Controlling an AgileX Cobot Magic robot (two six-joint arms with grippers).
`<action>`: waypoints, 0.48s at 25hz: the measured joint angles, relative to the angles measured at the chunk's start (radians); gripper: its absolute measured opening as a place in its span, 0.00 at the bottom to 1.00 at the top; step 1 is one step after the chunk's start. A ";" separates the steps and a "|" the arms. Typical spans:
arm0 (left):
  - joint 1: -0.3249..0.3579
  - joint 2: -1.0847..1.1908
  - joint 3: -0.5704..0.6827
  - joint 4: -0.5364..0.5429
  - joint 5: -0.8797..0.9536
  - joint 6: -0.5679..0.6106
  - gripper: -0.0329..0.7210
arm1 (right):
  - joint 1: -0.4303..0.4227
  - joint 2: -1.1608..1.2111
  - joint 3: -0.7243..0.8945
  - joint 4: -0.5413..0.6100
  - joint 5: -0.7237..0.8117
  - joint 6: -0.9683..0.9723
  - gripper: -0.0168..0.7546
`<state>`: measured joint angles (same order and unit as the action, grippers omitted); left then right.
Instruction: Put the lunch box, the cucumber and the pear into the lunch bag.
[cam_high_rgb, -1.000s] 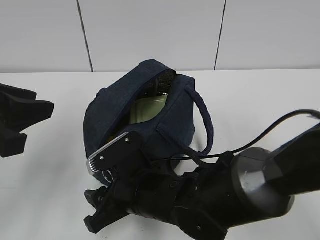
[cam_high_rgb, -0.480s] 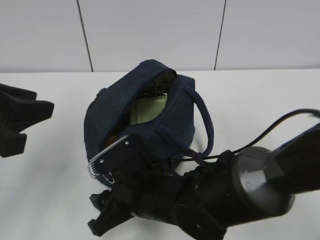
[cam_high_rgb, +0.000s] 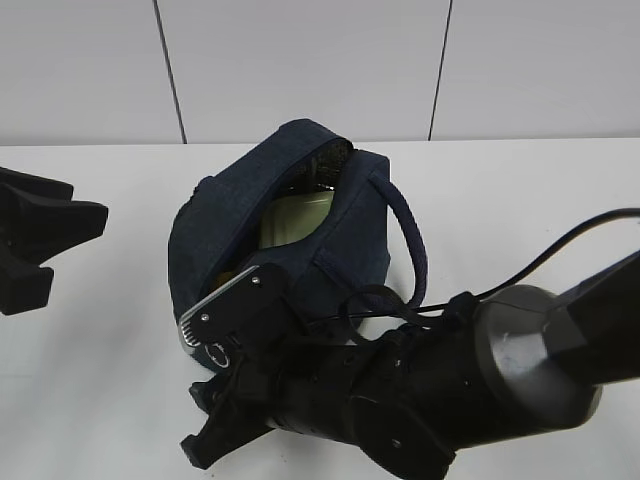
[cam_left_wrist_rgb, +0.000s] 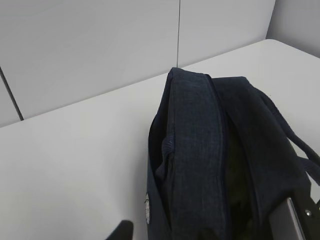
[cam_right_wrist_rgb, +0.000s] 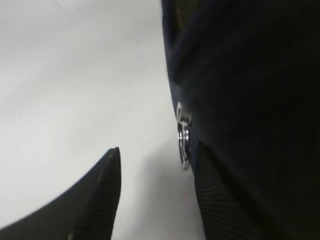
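A: Lunch bag (cam_high_rgb: 285, 220) first: nearest the camera, the right gripper (cam_high_rgb: 215, 425) sits low at the bag's front end, and over the last second it has slid slightly along the table (cam_high_rgb: 90, 400) while its jaws have drawn closer together.

B: Closed on anything?

A: No. In the right wrist view the two fingers stand apart with mostly bare table between them. The zipper ring (cam_right_wrist_rgb: 183, 142) hangs just beside the right-hand finger (cam_right_wrist_rgb: 220, 200), between the two.

B: So what does that mean for the job?

A: I judge the packing done, or nearly. The pale green lid of the lunch box (cam_high_rgb: 290, 218) shows inside the opening, with a yellowish patch below it that may be the pear; I cannot see the cucumber. The gripper seems to be going for the ring to zip up.

B: And the bag itself?

A: Mid-table, mouth gaping, handle (cam_high_rgb: 405, 240) looping to its right. Farther left, the left gripper (cam_high_rgb: 50, 245) waits well clear, part open, holding nothing.
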<state>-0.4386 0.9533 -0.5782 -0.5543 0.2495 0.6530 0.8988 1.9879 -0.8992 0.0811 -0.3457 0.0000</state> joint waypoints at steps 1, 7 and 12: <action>0.000 0.000 0.000 0.000 0.000 0.000 0.36 | 0.000 0.000 0.000 0.000 0.000 0.000 0.52; 0.000 0.000 0.000 0.000 0.000 0.000 0.36 | 0.000 -0.011 0.000 0.002 0.005 0.000 0.49; 0.000 0.000 0.000 0.000 0.000 0.000 0.36 | 0.000 -0.018 0.000 0.004 0.013 -0.014 0.48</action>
<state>-0.4386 0.9533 -0.5782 -0.5543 0.2495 0.6530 0.8988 1.9695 -0.8992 0.0847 -0.3332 -0.0142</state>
